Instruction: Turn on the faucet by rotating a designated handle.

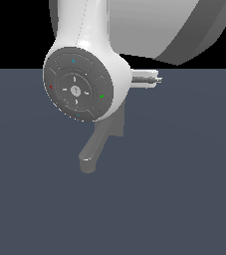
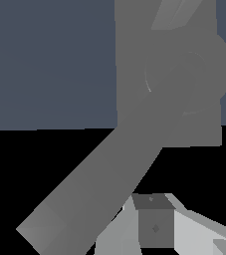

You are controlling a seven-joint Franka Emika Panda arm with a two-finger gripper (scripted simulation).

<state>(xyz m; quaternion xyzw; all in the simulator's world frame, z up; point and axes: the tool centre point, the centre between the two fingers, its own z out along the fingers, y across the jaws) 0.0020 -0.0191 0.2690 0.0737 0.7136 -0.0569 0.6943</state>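
Observation:
The matte grey faucet point(image 2: 134, 60) fills the wrist view, with its rectangular base block and a round hub point(image 2: 189, 69). The straight handle point(image 2: 94, 189) runs out from the hub to a blunt tip. A lighter grey stub of the spout point(image 2: 171, 12) shows at the frame edge. My gripper point(image 2: 174, 226) sits close beside the handle. Only one grey finger point(image 2: 154, 221) shows plainly, so contact and jaw state are unclear. In the exterior view the handle point(image 1: 92, 152) slants down from the base block point(image 1: 118, 122), and the arm hides the rest of the faucet.
A large white arm joint with a round grey cap point(image 1: 78, 82) blocks the upper middle of the exterior view. A small metallic part point(image 1: 147, 78) sticks out toward that view's right. The faucet stands on a flat dark blue-grey floor point(image 1: 184, 189), with black beyond it.

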